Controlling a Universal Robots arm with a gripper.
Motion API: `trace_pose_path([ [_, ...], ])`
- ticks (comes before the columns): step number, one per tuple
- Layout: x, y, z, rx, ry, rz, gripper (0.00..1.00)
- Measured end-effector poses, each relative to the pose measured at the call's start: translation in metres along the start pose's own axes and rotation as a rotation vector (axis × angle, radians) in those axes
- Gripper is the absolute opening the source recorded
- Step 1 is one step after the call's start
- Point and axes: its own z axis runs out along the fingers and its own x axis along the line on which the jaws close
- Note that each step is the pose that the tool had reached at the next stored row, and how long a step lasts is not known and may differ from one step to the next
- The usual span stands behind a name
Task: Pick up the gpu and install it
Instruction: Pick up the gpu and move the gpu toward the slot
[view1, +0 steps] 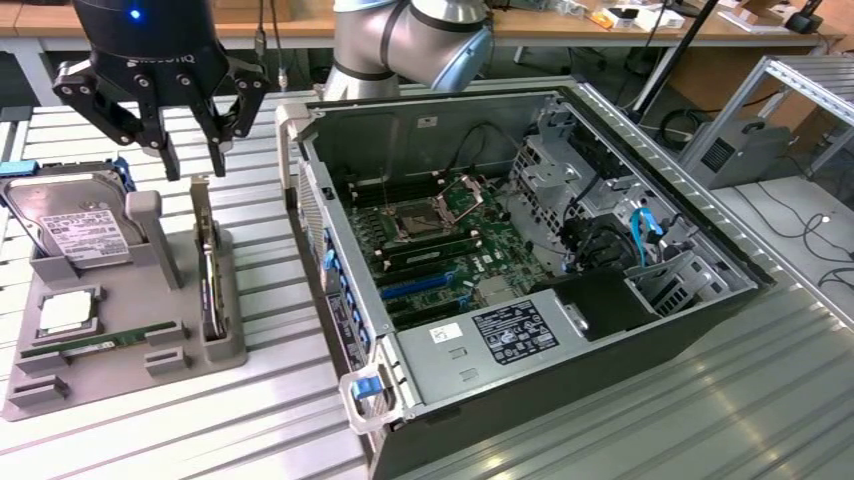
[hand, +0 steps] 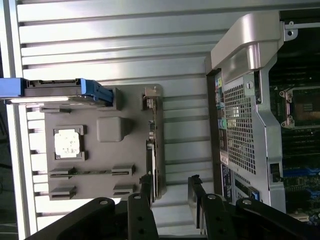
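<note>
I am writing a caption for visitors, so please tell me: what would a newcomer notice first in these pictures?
The open computer case in the middle of the exterior view draws the eye first, its motherboard exposed. At that view's left, the black end effector hangs open above a grey tray, over the gpu that stands on edge there, with a silver hard drive nearby.
</note>
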Motion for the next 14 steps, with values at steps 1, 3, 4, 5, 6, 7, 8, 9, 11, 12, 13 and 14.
trace_pose_path([
  [1, 0.0004, -0.0001, 0.0012, 0.0001, 0.0001, 0.000, 0.42],
  [3, 0.0008, -0.0002, 0.0024, -0.0001, 0.0001, 0.000, 0.42],
  [4, 0.0010, -0.0003, 0.0032, -0.0001, 0.0001, 0.000, 0.42],
  [5, 0.0013, -0.0004, 0.0041, -0.0007, 0.0002, 0.000, 0.42],
  [6, 0.0014, -0.0005, 0.0045, -0.0010, 0.0002, 0.000, 0.42],
  [7, 0.0014, -0.0005, 0.0048, -0.0012, 0.0002, 0.000, 0.42],
  [8, 0.0015, -0.0006, 0.0053, -0.0016, 0.0002, 0.000, 0.42],
  [9, 0.0016, -0.0007, 0.0058, -0.0020, 0.0003, 0.000, 0.42],
  [11, 0.0017, -0.0009, 0.0068, -0.0027, 0.0002, 0.000, 0.42],
  [12, 0.0017, -0.0010, 0.0072, -0.0028, 0.0003, 0.000, 0.42],
  [13, 0.0018, -0.0010, 0.0075, -0.0030, 0.0003, 0.000, 0.42],
  [14, 0.0018, -0.0011, 0.0078, -0.0031, 0.0003, 0.000, 0.42],
])
